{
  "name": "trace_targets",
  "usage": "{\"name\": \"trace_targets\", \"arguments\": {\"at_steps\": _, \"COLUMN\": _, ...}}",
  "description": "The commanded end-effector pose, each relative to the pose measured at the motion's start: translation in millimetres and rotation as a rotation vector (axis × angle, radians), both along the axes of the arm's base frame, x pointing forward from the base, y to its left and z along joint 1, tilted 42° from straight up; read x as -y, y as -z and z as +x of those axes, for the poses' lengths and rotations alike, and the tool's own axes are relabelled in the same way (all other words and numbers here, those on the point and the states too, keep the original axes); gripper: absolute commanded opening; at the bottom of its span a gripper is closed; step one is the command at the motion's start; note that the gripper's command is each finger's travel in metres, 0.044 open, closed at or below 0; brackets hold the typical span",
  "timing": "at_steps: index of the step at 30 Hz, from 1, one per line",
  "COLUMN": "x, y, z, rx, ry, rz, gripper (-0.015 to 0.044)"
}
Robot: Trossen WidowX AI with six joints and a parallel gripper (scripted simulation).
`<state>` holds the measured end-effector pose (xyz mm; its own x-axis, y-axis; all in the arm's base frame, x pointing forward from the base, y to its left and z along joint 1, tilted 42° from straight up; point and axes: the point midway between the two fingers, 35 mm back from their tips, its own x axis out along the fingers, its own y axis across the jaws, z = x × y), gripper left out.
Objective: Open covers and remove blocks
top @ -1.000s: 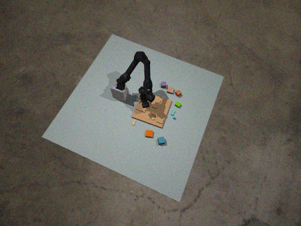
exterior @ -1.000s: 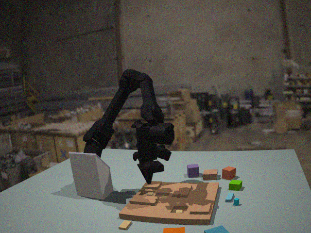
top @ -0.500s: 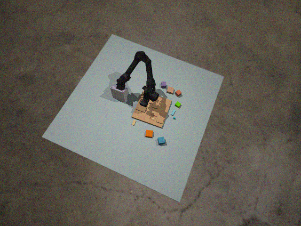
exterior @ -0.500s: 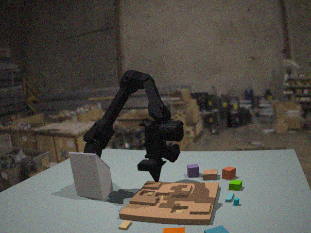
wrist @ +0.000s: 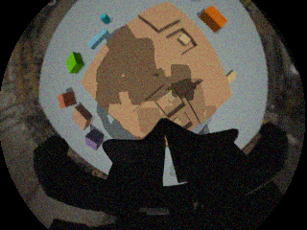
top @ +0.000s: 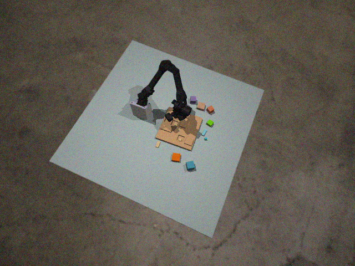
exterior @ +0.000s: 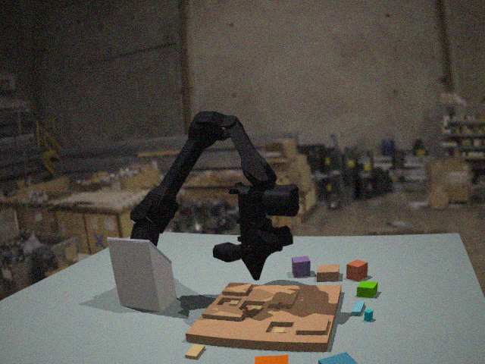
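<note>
One pale tabletop [top: 114, 160] [exterior: 411, 258] [wrist: 58, 53]; dim, cluttered warehouse [exterior: 333, 176] behind.

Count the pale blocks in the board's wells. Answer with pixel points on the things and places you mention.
3 visible, by the exterior view: front block [top: 180, 139] [exterior: 279, 330] [wrist: 184, 39], middle block [top: 174, 123] [exterior: 255, 308] [wrist: 171, 99], back-left block [exterior: 234, 302] [wrist: 179, 120]. Shadow or covers may hide others.

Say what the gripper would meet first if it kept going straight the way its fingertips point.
Likely the puzzle board: the gripper points down above it. Which cover or well lies underneath, I cannot tell.
</note>
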<state>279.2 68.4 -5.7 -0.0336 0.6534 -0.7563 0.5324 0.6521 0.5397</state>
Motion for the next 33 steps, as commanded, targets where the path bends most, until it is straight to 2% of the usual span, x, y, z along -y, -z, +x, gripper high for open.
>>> {"name": "trace_targets", "arguments": {"at_steps": 1, "x": -24.5, "y": -26.3, "z": 23.4, "rx": -0.485, "ry": 0.557, "rz": -0.003, "gripper": 0.0}}
{"name": "trace_targets", "arguments": {"at_steps": 7, "x": -28.1, "y": -29.8, "z": 26.0, "rx": -0.61, "ry": 0.697, "rz": -0.008, "gripper": 0.0}}
{"name": "trace_targets", "arguments": {"at_steps": 33, "x": -28.1, "y": -29.8, "z": 26.0, "rx": -0.61, "ry": 0.697, "rz": -0.008, "gripper": 0.0}}
